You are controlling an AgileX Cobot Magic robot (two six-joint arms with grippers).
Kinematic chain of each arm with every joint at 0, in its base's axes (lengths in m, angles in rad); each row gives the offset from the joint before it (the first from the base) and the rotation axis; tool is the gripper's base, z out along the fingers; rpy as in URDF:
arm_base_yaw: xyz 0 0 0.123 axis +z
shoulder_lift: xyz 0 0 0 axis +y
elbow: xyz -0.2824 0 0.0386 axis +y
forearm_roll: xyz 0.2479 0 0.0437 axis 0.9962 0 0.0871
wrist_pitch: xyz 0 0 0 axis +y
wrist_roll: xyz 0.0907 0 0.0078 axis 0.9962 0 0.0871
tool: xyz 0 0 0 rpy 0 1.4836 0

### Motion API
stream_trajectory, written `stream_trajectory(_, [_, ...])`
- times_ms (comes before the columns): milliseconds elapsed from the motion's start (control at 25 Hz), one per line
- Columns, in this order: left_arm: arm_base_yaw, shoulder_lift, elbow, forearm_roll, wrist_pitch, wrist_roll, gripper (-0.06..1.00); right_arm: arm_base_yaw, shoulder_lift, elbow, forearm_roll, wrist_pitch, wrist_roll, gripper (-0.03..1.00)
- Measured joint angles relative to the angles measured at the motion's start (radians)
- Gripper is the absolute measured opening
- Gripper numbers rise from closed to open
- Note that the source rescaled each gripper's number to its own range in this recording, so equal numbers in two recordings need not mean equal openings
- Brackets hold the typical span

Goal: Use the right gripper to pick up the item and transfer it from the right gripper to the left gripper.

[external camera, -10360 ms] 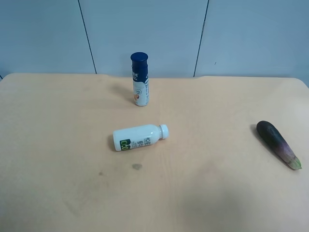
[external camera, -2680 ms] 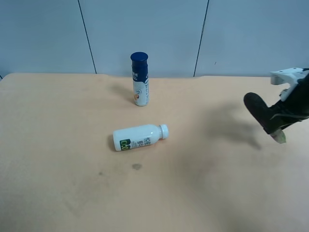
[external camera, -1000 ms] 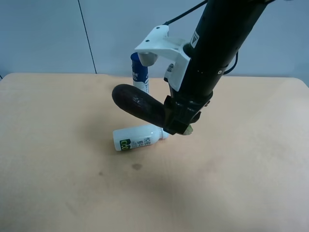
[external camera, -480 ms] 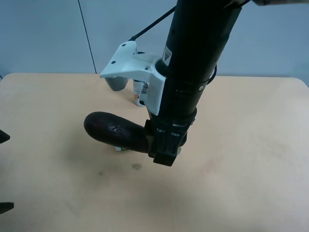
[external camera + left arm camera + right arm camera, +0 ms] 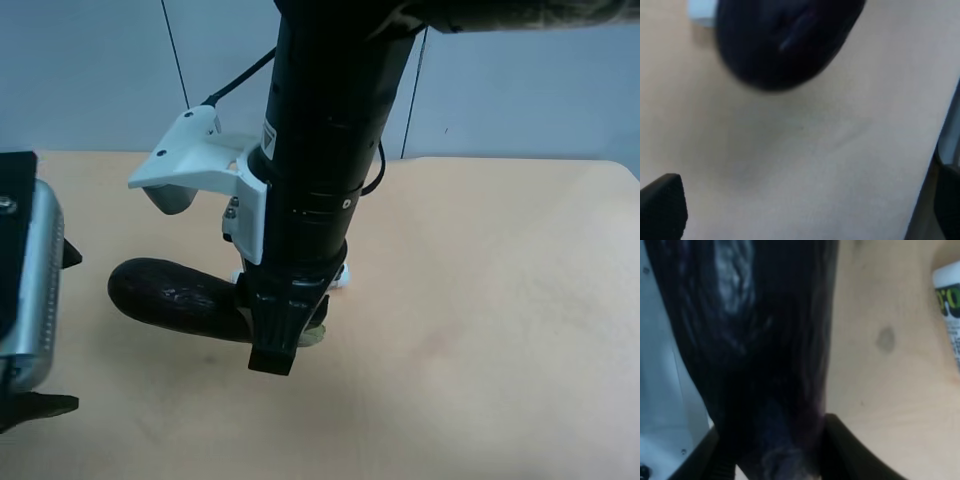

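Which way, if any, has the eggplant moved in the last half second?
Yes. The eggplant, held by the right gripper, went toward the exterior high view's left: its round end now lies left of the wall seam.

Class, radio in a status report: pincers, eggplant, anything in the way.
Right pincer shut on eggplant, airborne. Left pincer open, facing its blunt end, not touching. White bottle below, not between.

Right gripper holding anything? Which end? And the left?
The right gripper is shut on the eggplant near its narrow stem end; the fat end sticks out free. The left gripper is open, holding nothing.
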Motion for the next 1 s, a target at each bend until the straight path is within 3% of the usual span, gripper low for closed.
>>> stream_trajectory(440, [-0.039, 0.123, -0.094, 0.035, -0.018, 0.003, 1.00, 0.000, 0.005, 0.000, 0.034, 0.000, -0.001, 0.00])
stream_trajectory(1000, [-0.114, 0.162, -0.108, 0.031, -0.045, 0.003, 1.00, 0.000, 0.005, 0.000, 0.035, -0.017, -0.001, 0.00])
